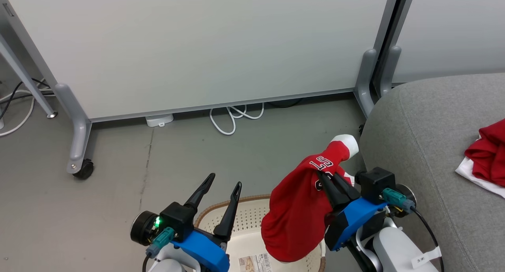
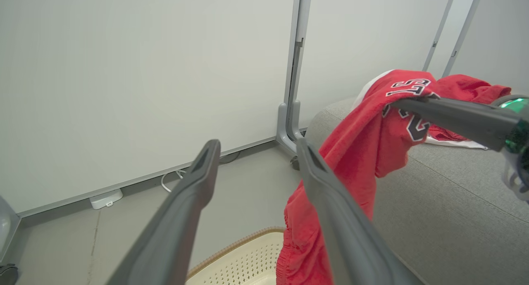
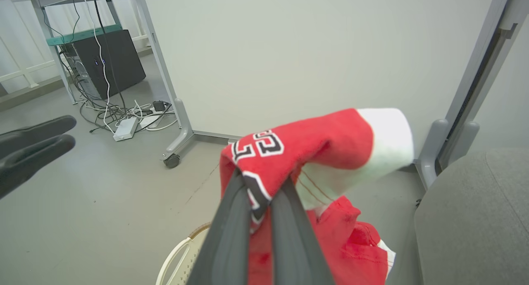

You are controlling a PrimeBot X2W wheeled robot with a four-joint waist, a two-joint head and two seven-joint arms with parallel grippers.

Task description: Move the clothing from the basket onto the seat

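My right gripper [image 1: 327, 177] is shut on the red jersey [image 1: 296, 209], a piece of the clothing with black-and-white lettering and a white-trimmed end. The jersey hangs above the right side of the cream basket [image 1: 244, 220], its lower end near the basket floor. In the right wrist view the jersey [image 3: 314, 153] folds over my two pinched fingers [image 3: 231, 227]. My left gripper [image 1: 225, 185] stands open and empty over the basket's left part. A second red garment [image 1: 487, 153] lies on the grey seat [image 1: 430, 153] at the right. The left wrist view has the jersey [image 2: 351, 161] hanging beside the seat [image 2: 454, 202].
A pale partition panel on wheeled grey feet [image 1: 79, 146] stands behind the basket, with white cables [image 1: 232, 116] under it. In the right wrist view, a desk with a dark computer case [image 3: 109, 60] and tangled cords stands at the far left. Grey floor lies to the left of the basket.
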